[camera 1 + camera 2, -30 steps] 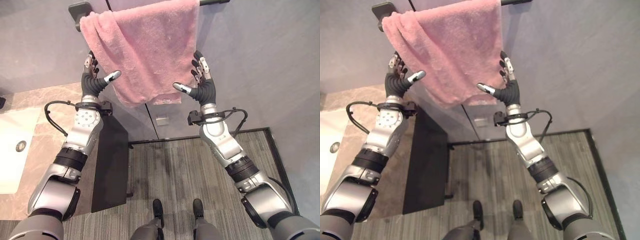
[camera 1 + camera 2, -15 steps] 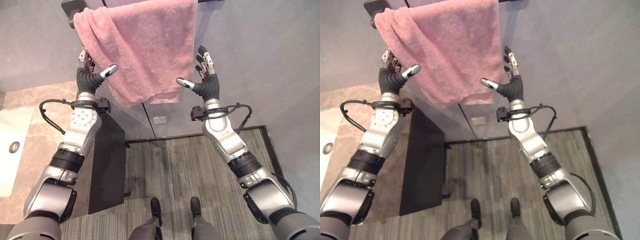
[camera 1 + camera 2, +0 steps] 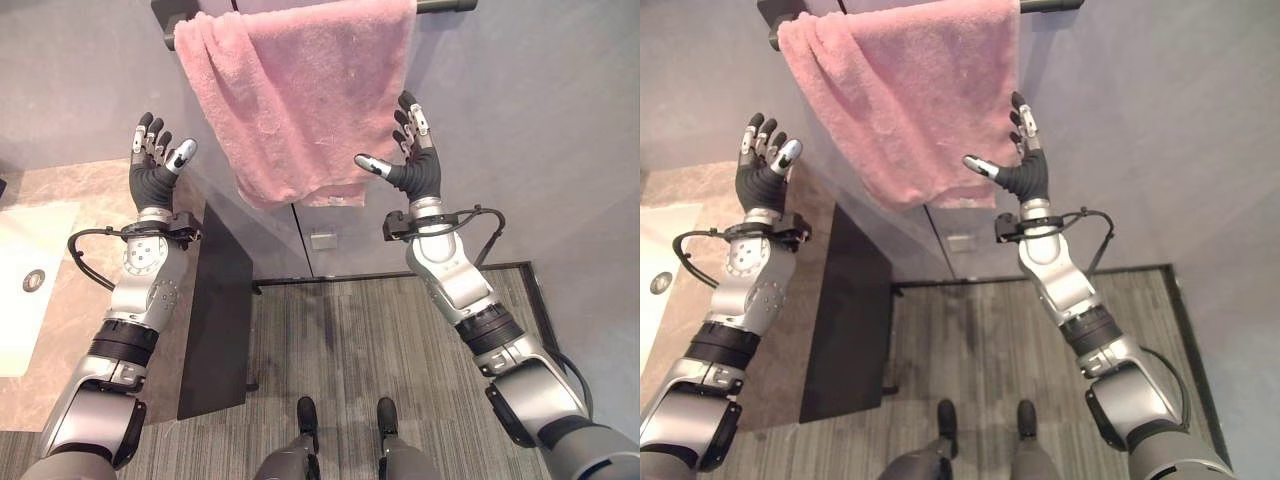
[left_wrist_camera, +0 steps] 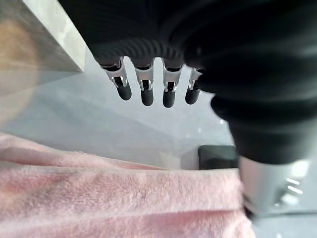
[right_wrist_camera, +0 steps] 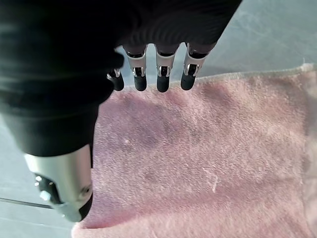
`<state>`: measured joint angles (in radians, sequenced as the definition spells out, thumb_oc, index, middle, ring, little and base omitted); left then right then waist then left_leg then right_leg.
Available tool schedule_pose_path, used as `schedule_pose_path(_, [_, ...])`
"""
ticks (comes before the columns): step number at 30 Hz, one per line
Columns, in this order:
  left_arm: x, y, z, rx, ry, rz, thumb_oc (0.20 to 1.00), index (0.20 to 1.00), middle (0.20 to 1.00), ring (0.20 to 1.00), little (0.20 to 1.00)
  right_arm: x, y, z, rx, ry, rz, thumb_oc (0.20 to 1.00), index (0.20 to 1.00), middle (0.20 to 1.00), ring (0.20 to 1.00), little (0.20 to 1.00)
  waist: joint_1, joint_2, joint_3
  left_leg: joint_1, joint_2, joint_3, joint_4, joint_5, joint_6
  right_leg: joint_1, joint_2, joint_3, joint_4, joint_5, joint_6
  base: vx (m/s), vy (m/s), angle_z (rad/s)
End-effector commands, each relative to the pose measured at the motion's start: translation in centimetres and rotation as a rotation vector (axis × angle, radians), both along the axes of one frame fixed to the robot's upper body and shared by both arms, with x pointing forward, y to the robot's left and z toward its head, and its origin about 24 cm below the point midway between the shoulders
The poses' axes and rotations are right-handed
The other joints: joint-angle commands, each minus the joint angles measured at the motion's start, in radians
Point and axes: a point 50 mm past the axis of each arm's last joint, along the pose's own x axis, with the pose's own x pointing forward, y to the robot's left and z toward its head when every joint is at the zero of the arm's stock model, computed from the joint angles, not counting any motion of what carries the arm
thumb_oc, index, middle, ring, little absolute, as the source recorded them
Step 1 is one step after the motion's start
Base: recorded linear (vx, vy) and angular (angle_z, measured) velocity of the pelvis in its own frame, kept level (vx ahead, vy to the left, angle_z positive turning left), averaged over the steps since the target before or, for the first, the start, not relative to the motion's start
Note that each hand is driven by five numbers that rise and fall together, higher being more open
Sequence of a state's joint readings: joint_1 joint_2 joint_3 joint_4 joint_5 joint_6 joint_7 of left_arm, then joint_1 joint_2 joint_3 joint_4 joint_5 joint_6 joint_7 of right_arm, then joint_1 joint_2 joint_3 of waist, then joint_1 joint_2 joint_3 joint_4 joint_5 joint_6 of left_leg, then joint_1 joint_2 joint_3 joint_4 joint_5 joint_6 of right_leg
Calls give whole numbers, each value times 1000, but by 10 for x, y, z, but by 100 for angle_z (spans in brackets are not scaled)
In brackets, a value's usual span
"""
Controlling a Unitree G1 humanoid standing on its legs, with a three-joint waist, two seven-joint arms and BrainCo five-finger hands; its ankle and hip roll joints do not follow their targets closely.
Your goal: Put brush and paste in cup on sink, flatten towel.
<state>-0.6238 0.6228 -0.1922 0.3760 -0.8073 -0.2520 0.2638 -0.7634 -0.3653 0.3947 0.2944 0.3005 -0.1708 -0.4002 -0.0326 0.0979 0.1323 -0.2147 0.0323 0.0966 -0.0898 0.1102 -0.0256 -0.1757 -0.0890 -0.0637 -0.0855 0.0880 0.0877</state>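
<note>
Sink (image 3: 25, 290) is seen beside the spread, empty left hand (image 3: 152, 175); right hand (image 3: 410, 165), open, is raised beside the towel (image 3: 300, 90).

**Around the bathroom wall and floor**

A dark towel bar (image 3: 445, 5) is running across the grey wall (image 3: 530, 120) at 12 o'clock, ending in a dark bracket (image 3: 166, 12) at its 9 o'clock end. A small pale plate (image 3: 321, 240) is sitting low on the wall near the centre. A dark cabinet side panel (image 3: 218, 310) is dropping toward 7 o'clock beside the marbled countertop (image 3: 70, 330). Grey striped flooring (image 3: 370, 340) is spreading out toward 6 o'clock, edged by a dark baseboard strip (image 3: 400, 275).
</note>
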Motion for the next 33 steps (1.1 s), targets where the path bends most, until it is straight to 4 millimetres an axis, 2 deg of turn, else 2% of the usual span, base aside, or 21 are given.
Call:
schedule_pose_path(1, [6, 1, 44, 1, -146, -24, 523, 523, 523, 523, 523, 0, 3, 23, 34, -78, 24, 1000, 1000, 1000, 1000, 1000, 15, -31, -30, 13, 71, 16, 2, -13, -104, 36, -152, -14, -2, 2, 100, 0, 0, 0])
schedule_pose_path(5, [9, -1, 48, 15, -146, -40, 479, 479, 479, 479, 479, 2, 4, 23, 21, -71, 26, 1000, 1000, 1000, 1000, 1000, 14, -31, -27, 7, 68, 18, 2, -13, -104, 27, -154, -12, -2, 7, 102, 0, 0, 0])
schedule_pose_path(10, [16, -7, 57, 40, -141, -56, 482, 482, 482, 482, 482, 4, 4, 23, 10, -68, 24, 1000, 1000, 1000, 1000, 1000, 7, -30, -19, -11, 69, 17, 2, -9, -103, 6, -156, -3, -2, 16, 104, 0, 0, 0])
schedule_pose_path(20, [19, -10, 62, 85, -140, -32, 598, 598, 598, 598, 598, 3, 4, 15, -7, -46, 25, 1000, 1000, 1000, 1000, 1000, -1, -30, -16, -20, 71, 23, 2, -10, -99, -19, -151, 14, -2, 18, 104, 0, 0, 0])
schedule_pose_path(23, [19, -8, 62, 81, -144, -24, 605, 605, 605, 605, 605, 3, 4, 15, -6, -49, 24, 1000, 1000, 1000, 1000, 1000, -2, -30, -16, -18, 73, 24, 2, -10, -98, -21, -150, 20, -2, 17, 103, 0, 0, 0])
schedule_pose_path(24, [19, -8, 62, 81, -144, -23, 633, 633, 633, 633, 633, 3, 4, 15, -6, -49, 24, 1000, 1000, 1000, 1000, 1000, -2, -30, -16, -18, 73, 24, 2, -10, -98, -21, -150, 20, -2, 17, 103, 0, 0, 0])
schedule_pose_path(25, [18, -7, 61, 81, -143, -18, 780, 780, 780, 780, 780, 3, 4, 15, -4, -46, 25, 1000, 1000, 1000, 1000, 1000, -1, -30, -16, -17, 73, 22, 2, -11, -97, -21, -148, 21, -2, 16, 103, 16, -12, -3])
schedule_pose_path(26, [17, -6, 61, 78, -145, -16, 821, 821, 821, 821, 821, 3, 4, 14, -2, -44, 24, 1000, 1000, 1000, 1000, 1000, 0, -30, -16, -16, 74, 22, 2, -11, -97, -21, -148, 21, -2, 16, 103, 18, -14, -4])
schedule_pose_path(30, [13, -3, 58, 86, -147, -10, 918, 918, 918, 918, 918, 3, 1, 11, -6, -34, 19, 1000, 1000, 1000, 1000, 1000, 4, -30, -19, -11, 77, 22, 2, -13, -97, -15, -147, 20, -2, 12, 101, 18, -10, -6])
schedule_pose_path(32, [12, -2, 57, 89, -146, -9, 934, 934, 934, 934, 934, 2, 1, 10, -6, -32, 20, 1000, 1000, 1000, 1000, 1000, 5, -30, -21, -9, 77, 21, 2, -14, -97, -13, -146, 20, -2, 11, 100, 10, -6, -2])
schedule_pose_path(33, [11, -1, 56, 92, -148, -6, 893, 893, 893, 893, 893, 2, 1, 9, -8, -29, 22, 1000, 1000, 1000, 1000, 1000, 7, -29, -22, -7, 77, 20, 2, -15, -98, -10, -146, 18, -2, 9, 100, 0, 0, 0])
